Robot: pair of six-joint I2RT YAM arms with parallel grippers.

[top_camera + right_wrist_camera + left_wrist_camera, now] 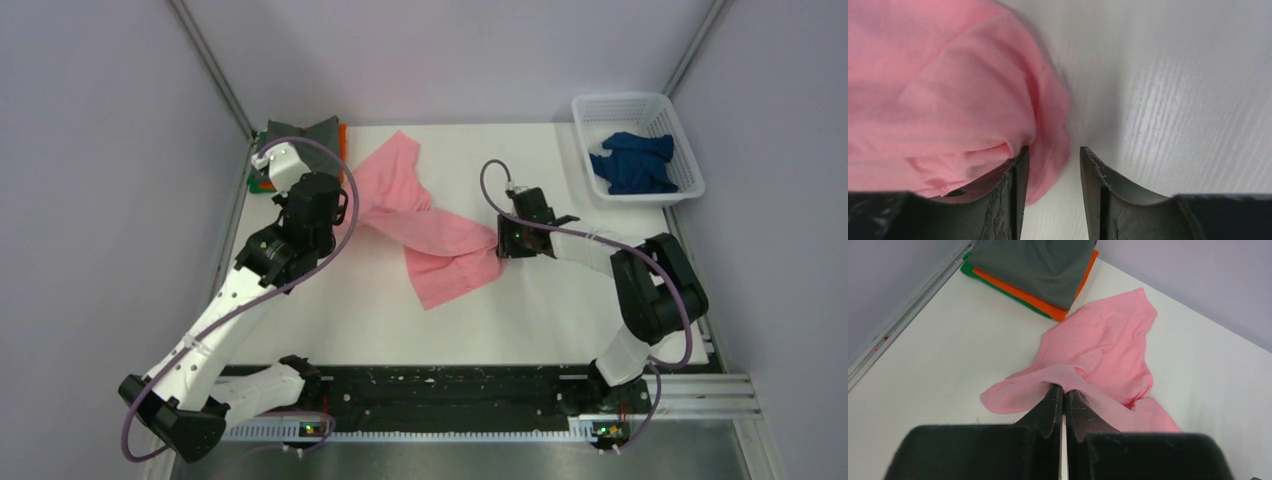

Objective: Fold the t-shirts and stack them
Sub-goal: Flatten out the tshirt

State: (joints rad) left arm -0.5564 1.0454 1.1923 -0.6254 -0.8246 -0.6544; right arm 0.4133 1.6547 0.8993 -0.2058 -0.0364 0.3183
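Foreground, left wrist view: left gripper [1064, 390], matt black and scuffed, pinched tight on a raised ridge of pink shirt [1103, 340]. Soft thin knit, rumpled, spreading over the smooth white table [938, 355] toward a neat stack at the far left corner. Grey shirt [1038, 265] on top, orange shirt [1053, 310] beneath, green shirt [967, 270] at the bottom, the lower two visible only as edge strips.

Foreground, right wrist view: right gripper [1053, 152], parted, with the rounded hem of the pink cloth lying between the jaws against one of them, not clamped. Faintly ribbed white tabletop alongside.

Overhead view: pink garment stretched as a twisted diagonal band mid-table between both grippers, one flap spread toward the back, another toward the near edge. Far right corner: rectangular white lattice basket [622, 103], holding a crumpled navy shirt [632, 162].
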